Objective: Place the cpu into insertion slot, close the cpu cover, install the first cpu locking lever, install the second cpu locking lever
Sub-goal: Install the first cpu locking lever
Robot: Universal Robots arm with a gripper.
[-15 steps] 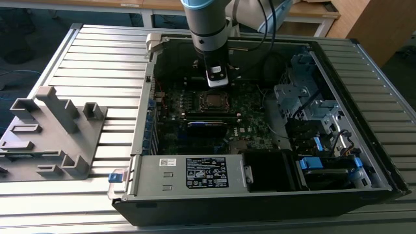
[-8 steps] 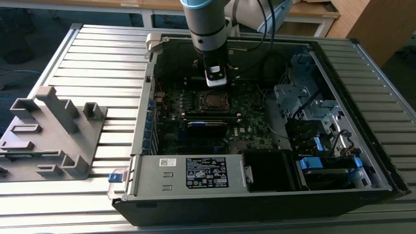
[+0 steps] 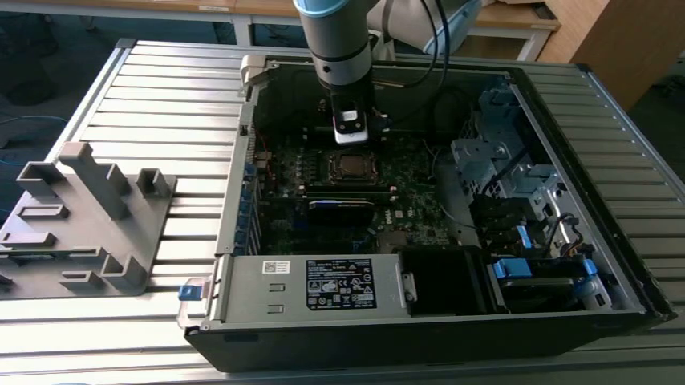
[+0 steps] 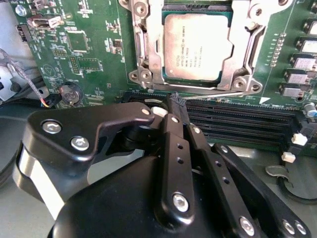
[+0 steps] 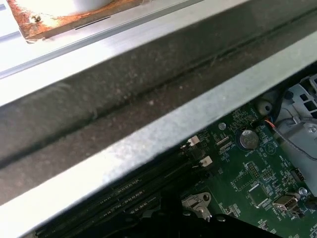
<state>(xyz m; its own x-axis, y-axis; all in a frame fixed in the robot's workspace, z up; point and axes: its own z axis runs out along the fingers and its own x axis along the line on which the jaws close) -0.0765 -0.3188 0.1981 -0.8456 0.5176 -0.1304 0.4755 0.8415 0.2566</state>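
The gripper (image 4: 176, 101) has its fingers pressed together into one narrow tip, which meets the free end of a thin wire locking lever (image 4: 218, 94); whether it pinches the wire or only touches it I cannot tell. Just beyond the tip, the cpu (image 4: 198, 47) lies flat in the insertion slot (image 4: 198, 8), with the cpu cover (image 4: 143, 49) folded down around it. I judge the lever springy, stiff and slick, best worked at its bent free end, and the chip light and fragile, better left untouched. In the exterior view the arm (image 3: 334, 40) drops almost straight down into the open computer case (image 3: 599, 192), wrist pointing at the board.
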